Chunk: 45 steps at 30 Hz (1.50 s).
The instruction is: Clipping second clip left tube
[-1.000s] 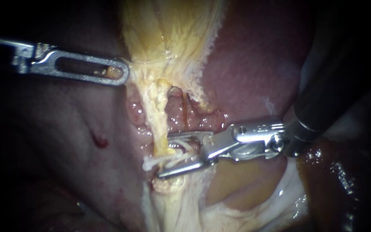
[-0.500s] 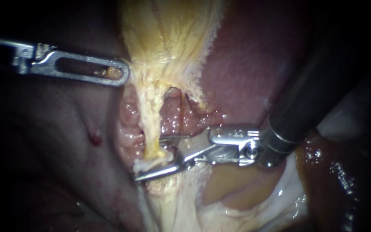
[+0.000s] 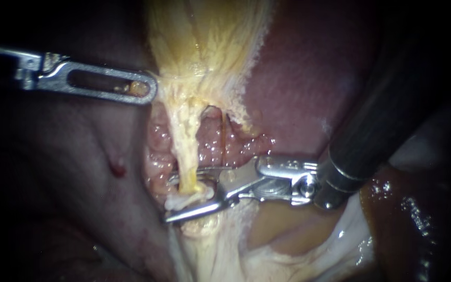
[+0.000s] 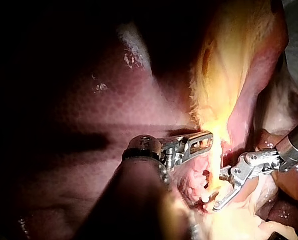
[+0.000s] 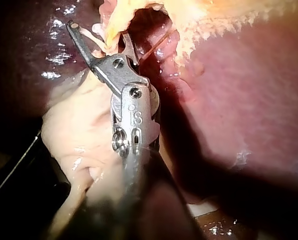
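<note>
Upper left: left instrument (image 3: 143,89), hand clamped on yellow tissue (image 3: 199,52). Centre: left tube (image 3: 185,149) running down into the hand of right instrument (image 3: 169,199), hand apart, one half either side of tube. Shaft entering from upper right, over liver (image 3: 298,78).

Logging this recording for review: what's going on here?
The left instrument has its jaws shut on yellowish tissue up top, holding it taut. The right instrument has open jaws straddling the pale tube running down from that tissue, near its lower end. They have not closed on the tube. The liver lies behind.
</note>
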{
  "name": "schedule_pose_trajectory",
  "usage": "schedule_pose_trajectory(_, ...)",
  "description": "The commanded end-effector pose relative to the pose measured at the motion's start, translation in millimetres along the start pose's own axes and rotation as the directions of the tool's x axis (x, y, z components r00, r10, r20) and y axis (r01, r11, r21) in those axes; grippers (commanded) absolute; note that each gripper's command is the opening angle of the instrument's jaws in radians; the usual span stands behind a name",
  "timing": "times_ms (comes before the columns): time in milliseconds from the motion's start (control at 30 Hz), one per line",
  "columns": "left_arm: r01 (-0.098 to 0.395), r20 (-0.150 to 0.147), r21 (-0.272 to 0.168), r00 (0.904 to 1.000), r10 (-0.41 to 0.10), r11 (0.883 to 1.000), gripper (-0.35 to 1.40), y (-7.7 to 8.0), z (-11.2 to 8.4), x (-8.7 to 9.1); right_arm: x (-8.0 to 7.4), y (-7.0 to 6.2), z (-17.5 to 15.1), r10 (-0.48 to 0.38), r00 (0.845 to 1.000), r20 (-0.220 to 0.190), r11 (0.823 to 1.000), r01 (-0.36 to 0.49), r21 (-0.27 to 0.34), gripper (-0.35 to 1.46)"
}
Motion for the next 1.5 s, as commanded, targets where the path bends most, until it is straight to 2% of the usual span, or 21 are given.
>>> schedule_pose_trajectory(33,0.0,0.0,0.001,1.0,0.0,1.0,-0.35,0.0,0.0,0.0,-0.1,-0.2,0.3,0.005,1.0,-0.004,1.0,-0.005,0.006,0.5)
schedule_pose_trajectory(467,0.0,-0.001,0.001,1.0,0.0,1.0,-0.35,0.2,0.1,-0.1,0.7,-2.7,2.2,0.053,0.998,-0.037,0.991,-0.048,0.124,0.5)
schedule_pose_trajectory(800,-0.001,-0.001,0.001,1.0,0.001,1.0,-0.35,0.3,0.1,-0.1,1.0,-3.7,2.6,0.071,0.996,-0.048,0.979,-0.06,0.192,0.49)
schedule_pose_trajectory(933,-0.001,-0.001,0.001,1.0,0.001,1.0,-0.35,0.4,0.1,0.0,1.1,-3.9,2.7,0.075,0.996,-0.052,0.976,-0.063,0.206,0.49)
schedule_pose_trajectory(1300,-0.001,0.0,0.001,1.0,0.001,1.0,-0.35,0.4,0.2,0.0,1.1,-3.5,2.4,0.081,0.995,-0.056,0.978,-0.069,0.195,0.41)
schedule_pose_trajectory(1500,-0.001,0.0,0.001,1.0,0.001,1.0,-0.35,0.4,0.2,0.0,0.8,-3.1,1.7,0.083,0.995,-0.055,0.98,-0.072,0.187,0.24)
